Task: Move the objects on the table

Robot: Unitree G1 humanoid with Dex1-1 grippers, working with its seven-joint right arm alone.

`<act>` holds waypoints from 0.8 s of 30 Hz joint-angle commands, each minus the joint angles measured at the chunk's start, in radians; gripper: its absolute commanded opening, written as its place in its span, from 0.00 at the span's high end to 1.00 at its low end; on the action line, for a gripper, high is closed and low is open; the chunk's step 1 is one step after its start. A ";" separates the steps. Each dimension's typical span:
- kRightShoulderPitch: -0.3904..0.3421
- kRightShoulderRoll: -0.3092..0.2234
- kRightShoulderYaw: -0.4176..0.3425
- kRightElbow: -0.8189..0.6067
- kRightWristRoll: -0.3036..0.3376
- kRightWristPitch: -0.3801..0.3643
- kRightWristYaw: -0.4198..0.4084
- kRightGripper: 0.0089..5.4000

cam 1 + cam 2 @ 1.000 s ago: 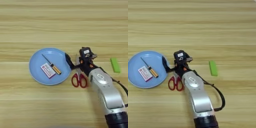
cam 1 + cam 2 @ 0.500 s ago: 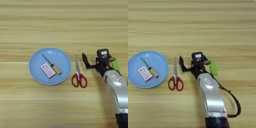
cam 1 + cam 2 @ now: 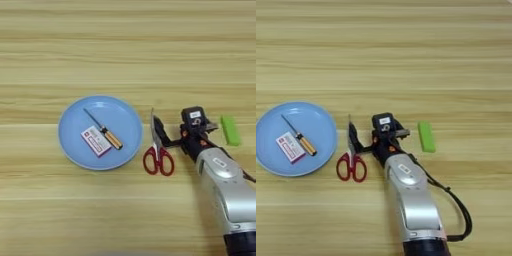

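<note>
The right gripper [image 3: 167,132] hangs low over the table [image 3: 125,45], right of centre, its black fingers [image 3: 159,131] spread apart and holding nothing — one finger sits just beside the blades of the red-handled scissors [image 3: 158,152], close enough that I can't tell whether it touches them. The scissors lie flat and closed, blades pointing toward the far edge, red loops toward the near edge. They look stiff and fairly light, with thin slick metal up top; my read is that the handle loops or the pivot give the better purchase, since the blades lie too flat against the wood to pinch easily.

On the other side of the gripper lies the small bright-green rectangular block [image 3: 426,136] — rigid, light-looking, easily taken across its narrow sides. Further left, just beside the scissors, is the round light-blue plate [image 3: 72,150], with the small yellow-handled screwdriver [image 3: 105,132] and the small red-and-white flat box [image 3: 95,141] lying side by side on it. The box is thin and would likely need lifting by its edges; the screwdriver could roll — take it by the handle.
</note>
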 commanded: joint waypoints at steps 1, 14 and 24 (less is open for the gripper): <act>-0.045 -0.002 0.023 -0.053 -0.012 -0.024 -0.005 0.00; -0.052 0.019 0.080 0.018 -0.054 -0.047 -0.024 0.00; -0.061 0.008 0.063 0.060 -0.066 -0.075 -0.040 0.00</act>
